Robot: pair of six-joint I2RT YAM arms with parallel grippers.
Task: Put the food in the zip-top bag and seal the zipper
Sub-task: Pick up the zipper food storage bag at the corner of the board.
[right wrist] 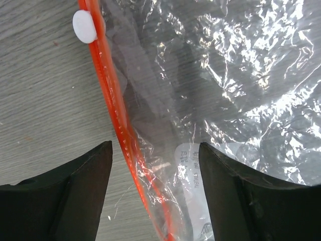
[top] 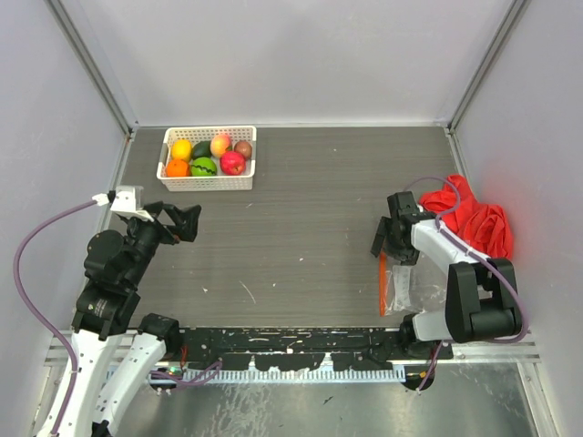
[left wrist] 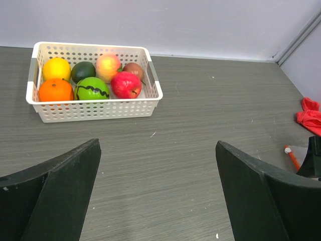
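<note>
While left tool [left wrist: 158, 144] gapes, right tool [right wrist: 155, 148] (also released) straddles the zipper [right wrist: 108, 85].

White lattice basket [left wrist: 95, 108]. Inside: yellow fruit [left wrist: 56, 69], orange fruit [left wrist: 55, 90], dark green fruit [left wrist: 83, 71], peach-pink fruit [left wrist: 108, 66], red fruit [left wrist: 125, 84], brown fruit [left wrist: 133, 70], light green fruit [left wrist: 92, 89] with a black wavy line. Clear, glinting bag [right wrist: 241, 75]; orange-red zipper [right wrist: 113, 100]; white slider [right wrist: 84, 26]. Red cloth [top: 474, 218]. Grey wood-grain table [left wrist: 200, 125].

Left pincer [top: 182, 221] wide apart, aloft; right pincer [top: 387, 238] low, jaws apart.
</note>
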